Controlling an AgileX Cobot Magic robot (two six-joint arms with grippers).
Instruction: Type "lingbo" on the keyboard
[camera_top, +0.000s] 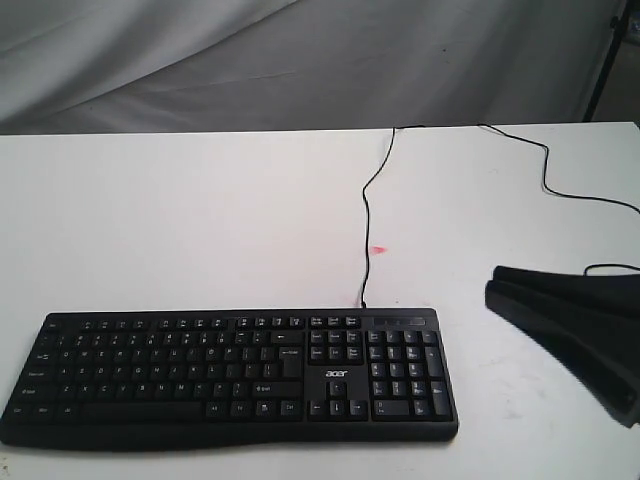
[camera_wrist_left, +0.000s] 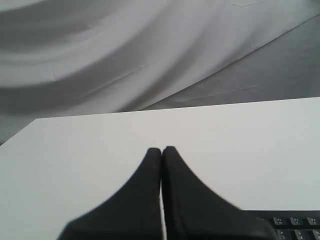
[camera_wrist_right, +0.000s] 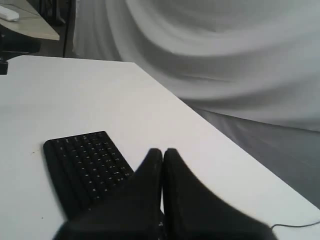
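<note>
The black keyboard (camera_top: 230, 375) lies along the near edge of the white table (camera_top: 200, 220), number pad to the right, white "acer" logo showing. Its thin cable (camera_top: 367, 215) runs back to the far edge. My right gripper (camera_top: 492, 284) hovers shut just right of the number pad, holding nothing. In the right wrist view its tips (camera_wrist_right: 163, 151) are pressed together beside the keyboard (camera_wrist_right: 85, 165). My left gripper (camera_wrist_left: 161, 149) is shut and holds nothing, over bare table, with a keyboard corner (camera_wrist_left: 295, 225) beside it. The exterior view does not show it.
The keyboard's black cable (camera_top: 560, 185) snakes across the table's far right toward my right arm. A small red spot (camera_top: 380, 248) sits on the table by the keyboard cable. Grey cloth (camera_top: 300, 60) hangs behind the table.
</note>
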